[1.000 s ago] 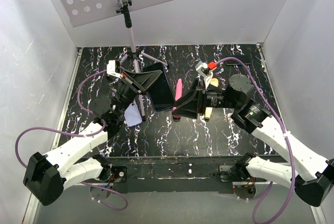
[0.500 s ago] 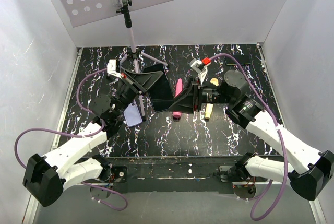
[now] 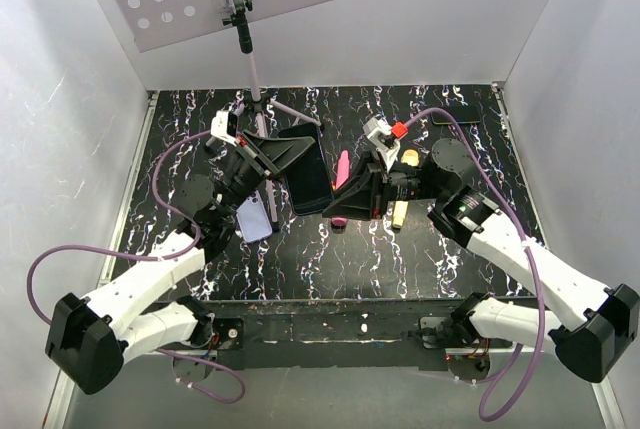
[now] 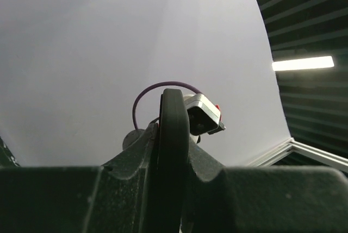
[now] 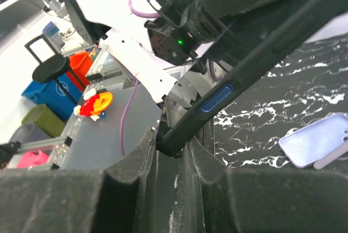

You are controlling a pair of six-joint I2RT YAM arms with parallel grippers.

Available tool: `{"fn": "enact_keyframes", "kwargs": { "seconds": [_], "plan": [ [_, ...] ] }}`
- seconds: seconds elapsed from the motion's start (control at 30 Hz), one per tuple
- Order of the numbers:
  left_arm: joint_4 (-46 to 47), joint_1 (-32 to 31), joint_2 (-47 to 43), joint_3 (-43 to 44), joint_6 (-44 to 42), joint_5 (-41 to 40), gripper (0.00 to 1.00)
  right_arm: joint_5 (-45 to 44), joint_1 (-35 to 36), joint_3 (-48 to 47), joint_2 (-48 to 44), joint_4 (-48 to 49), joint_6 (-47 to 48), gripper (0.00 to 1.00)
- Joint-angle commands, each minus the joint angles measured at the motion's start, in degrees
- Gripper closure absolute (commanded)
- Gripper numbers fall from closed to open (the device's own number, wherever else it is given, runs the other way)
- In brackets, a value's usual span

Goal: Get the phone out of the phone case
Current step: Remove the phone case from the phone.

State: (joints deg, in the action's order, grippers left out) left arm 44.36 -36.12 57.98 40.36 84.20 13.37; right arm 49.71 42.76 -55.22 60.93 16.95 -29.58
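Note:
The phone (image 3: 308, 177), black and glossy, hangs above the table between both grippers. My left gripper (image 3: 283, 154) is shut on its left edge. In the left wrist view the phone (image 4: 174, 119) stands edge-on between the fingers of that gripper (image 4: 173, 154). My right gripper (image 3: 341, 196) is shut on the phone's lower right corner. In the right wrist view the dark body with a side button (image 5: 244, 64) runs into that gripper (image 5: 173, 149). The lavender phone case (image 3: 254, 219) lies empty on the table under the left arm, and it also shows in the right wrist view (image 5: 316, 145).
A tripod stand (image 3: 252, 69) with a perforated board stands at the back left. A pink object (image 3: 343, 165) and yellow pieces (image 3: 398, 215) lie by the right gripper. A dark flat item (image 3: 445, 117) lies at the back right. White walls close in three sides.
My right gripper has turned a little at the phone's lower right corner and closed on it. The left gripper has kept hold of the phone and turned slightly.

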Motion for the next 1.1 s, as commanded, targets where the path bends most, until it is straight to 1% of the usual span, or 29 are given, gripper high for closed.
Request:
{"fn": "enact_keyframes", "kwargs": {
  "seconds": [0.0, 0.1, 0.17, 0.3, 0.43, 0.47, 0.5, 0.53, 0.63, 0.67, 0.73, 0.83, 0.9, 1.0, 1.07],
  "plan": [
    [6.8, -0.4, 0.7, 2.1, 16.2, 2.4, 1.0, 6.7, 0.0, -0.9, 4.1, 6.9, 13.5, 0.99],
    [10.6, -0.4, 2.4, 3.5, 17.6, 6.0, 1.0, 11.1, -0.3, -3.6, 7.4, 7.5, 13.3, 0.99],
    [11.6, -0.4, 2.9, 4.5, 17.7, 8.2, 1.0, 11.4, -0.7, -4.8, 8.7, 7.9, 12.7, 0.99],
    [11.0, -0.4, 2.1, 5.6, 16.2, 10.8, 1.0, 9.5, -1.5, -7.4, 10.5, 7.0, 12.4, 0.99],
    [10.9, -0.4, 2.3, 6.3, 15.2, 12.4, 1.0, 4.3, -1.5, -8.8, 11.5, 6.7, 9.4, 0.99],
    [10.8, -0.4, 2.2, 6.1, 15.1, 12.3, 1.0, 0.7, -1.5, -8.4, 11.2, 7.6, 7.6, 0.99],
    [10.9, -0.4, 2.2, 6.0, 14.8, 12.2, 1.0, -3.1, -1.5, -8.8, 10.9, 6.1, 6.2, 0.99],
    [11.0, -0.4, 2.2, 6.0, 14.2, 12.4, 1.0, -8.8, -1.6, -10.0, 10.6, 2.5, 5.2, 0.99],
    [9.7, -0.5, 2.1, 6.3, 12.2, 12.8, 1.0, -35.8, -0.1, -10.3, 8.0, -10.2, -1.3, 0.99],
    [9.4, -0.6, 2.2, 6.1, 12.0, 12.5, 1.0, -40.1, 0.4, -9.5, 7.2, -10.7, -2.2, 0.99],
    [10.3, -0.5, 2.7, 5.7, 12.4, 11.9, 1.0, -47.5, 2.3, -7.5, 6.1, -9.7, 2.0, 0.99],
    [12.6, -0.6, 4.1, 6.7, 14.7, 12.6, 1.0, -53.4, 5.0, -5.3, 6.1, -5.5, 13.8, 0.99],
    [12.4, -0.7, 4.2, 7.1, 15.3, 12.6, 1.0, -54.5, 6.4, -3.4, 6.5, -1.5, 22.2, 0.99],
    [11.4, -0.6, 3.8, 7.4, 15.3, 11.9, 1.0, -58.1, 8.6, -0.9, 7.1, 1.0, 32.7, 0.99],
    [10.7, -0.6, 3.5, 7.9, 14.7, 11.9, 1.0, -61.0, 9.5, 0.3, 6.9, 1.2, 35.3, 0.99]
  ]
}}
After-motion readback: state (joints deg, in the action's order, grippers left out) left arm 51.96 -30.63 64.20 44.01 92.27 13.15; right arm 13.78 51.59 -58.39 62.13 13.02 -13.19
